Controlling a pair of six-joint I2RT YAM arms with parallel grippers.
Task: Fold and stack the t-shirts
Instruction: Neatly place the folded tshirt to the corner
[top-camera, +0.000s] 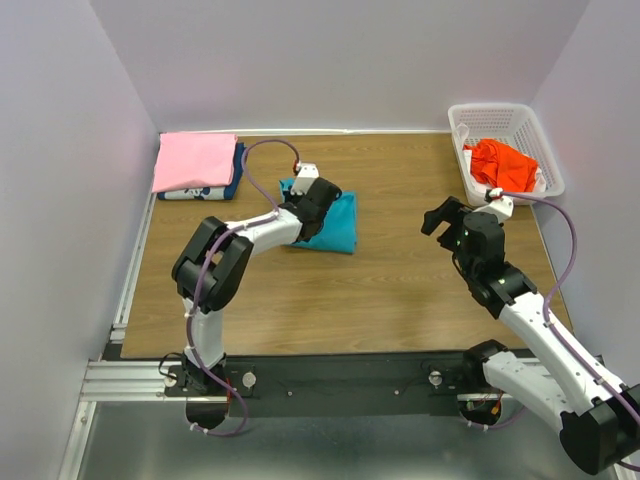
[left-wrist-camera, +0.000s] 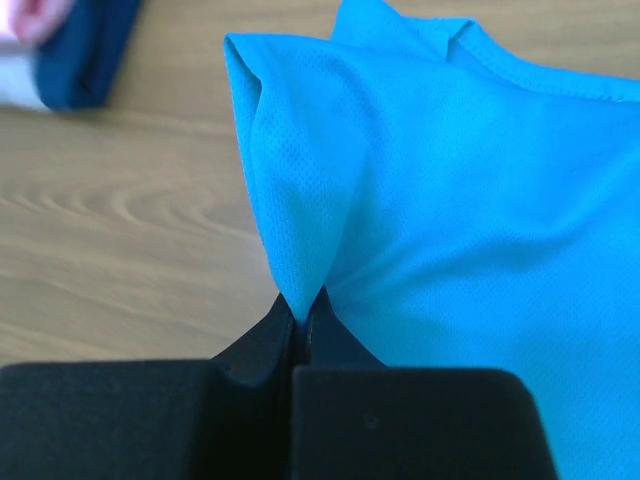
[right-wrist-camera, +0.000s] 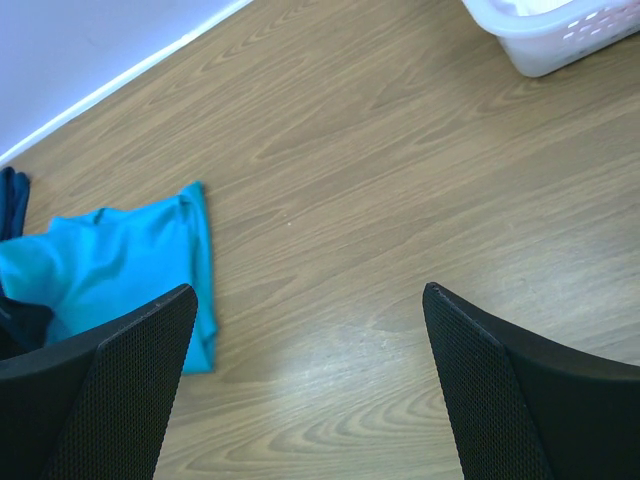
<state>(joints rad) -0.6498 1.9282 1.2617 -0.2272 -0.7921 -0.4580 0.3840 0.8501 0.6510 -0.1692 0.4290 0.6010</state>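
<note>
Left gripper (left-wrist-camera: 300, 318) pinches teal t-shirt (left-wrist-camera: 450, 200) — wooden table (top-camera: 400, 300), pale walls (top-camera: 350, 60).

A wood-grain surface (top-camera: 400, 290), walled in pale panels, carries a folded teal t-shirt (top-camera: 340, 228) left of centre. A dark blue t-shirt (top-camera: 237, 172) lies in the far left corner beneath a pink t-shirt (top-camera: 194, 160). A white lattice basket (top-camera: 490, 108) stands in the far right corner, well apart from them.
</note>
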